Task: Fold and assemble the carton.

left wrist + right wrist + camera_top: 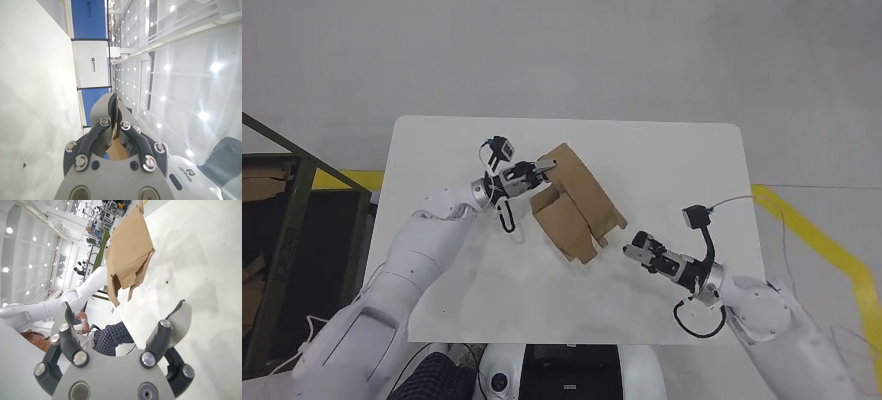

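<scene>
A brown cardboard carton (575,205) is held up partly unfolded above the middle of the white table (672,150), its flaps spread toward the front. My left gripper (539,172) is at the carton's far left corner, shut on a thin carton flap (115,89) seen edge-on between its pads. My right gripper (630,250) stands open just to the right of the carton's near corner, nothing between its fingers (179,311). In the right wrist view the carton (130,251) hangs tilted ahead, with an open end and loose flaps facing the gripper.
A green metal frame (282,200) with cardboard pieces stands off the table's left side. A yellow floor line (812,225) runs at the right. Small dark specks (167,282) lie on the tabletop.
</scene>
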Robot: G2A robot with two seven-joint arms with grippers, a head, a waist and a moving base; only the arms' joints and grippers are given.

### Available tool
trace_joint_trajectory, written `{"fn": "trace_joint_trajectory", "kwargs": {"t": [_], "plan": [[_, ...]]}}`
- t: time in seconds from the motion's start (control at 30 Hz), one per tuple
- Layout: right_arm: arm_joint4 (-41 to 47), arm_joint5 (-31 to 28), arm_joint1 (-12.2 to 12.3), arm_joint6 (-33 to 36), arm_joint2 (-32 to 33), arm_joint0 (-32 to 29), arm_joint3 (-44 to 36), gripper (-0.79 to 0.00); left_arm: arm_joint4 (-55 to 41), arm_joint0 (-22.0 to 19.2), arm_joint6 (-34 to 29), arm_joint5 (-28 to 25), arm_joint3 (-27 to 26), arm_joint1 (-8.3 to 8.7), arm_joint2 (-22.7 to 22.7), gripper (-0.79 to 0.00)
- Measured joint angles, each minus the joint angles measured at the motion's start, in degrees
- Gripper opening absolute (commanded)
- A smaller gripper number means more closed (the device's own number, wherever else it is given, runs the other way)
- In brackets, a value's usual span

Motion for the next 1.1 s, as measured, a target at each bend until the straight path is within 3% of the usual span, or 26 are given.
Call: {"fn": "trace_joint_trajectory", "kwargs": {"t": [0.3,0.37,0.4,0.43,0.67,0.83,1.0,1.03,1.1], "plan": [[2.42,-2.36,-1.44,-1.00,-4.83,4.56,4.95,-0.022,-0.64,0.04,-1.98,1.96,-0.54,-1.04,0.85,-0.785],[3.12,-2.76,-1.78,-1.81,-5.66,5.41,6.03,-0.148,-0.33,0.06,-2.17,2.43,-0.82,-1.31,1.27,-0.785],[3.40,-2.92,-1.92,-2.13,-5.96,5.74,6.44,-0.308,-0.22,0.09,-2.16,2.53,-0.95,-1.45,1.45,-0.785],[3.76,-3.12,-2.09,-2.43,-6.31,6.14,6.95,-0.397,-0.04,0.12,-2.10,2.64,-1.07,-1.62,1.68,-0.785],[5.26,-4.19,-2.63,-0.85,-7.53,7.67,8.89,-0.529,-0.11,-0.05,-2.89,3.43,-1.05,-2.36,2.15,-0.785],[5.98,-4.97,-2.72,0.76,-7.40,7.96,9.69,-0.770,-0.02,-0.34,-3.68,3.89,-0.72,-2.69,1.99,-0.785],[7.30,-5.33,-2.82,1.29,-7.07,7.92,9.90,-0.785,0.41,-0.50,-4.01,4.13,-0.43,-2.89,1.63,-0.785],[7.73,-5.33,-2.86,1.40,-7.00,7.91,9.87,-0.785,0.61,-0.55,-4.02,4.22,-0.37,-2.92,1.51,-0.554],[8.26,-5.22,-2.90,1.60,-6.91,7.91,9.74,-0.785,1.02,-0.62,-3.86,4.18,-0.35,-2.92,1.24,0.000]]}}
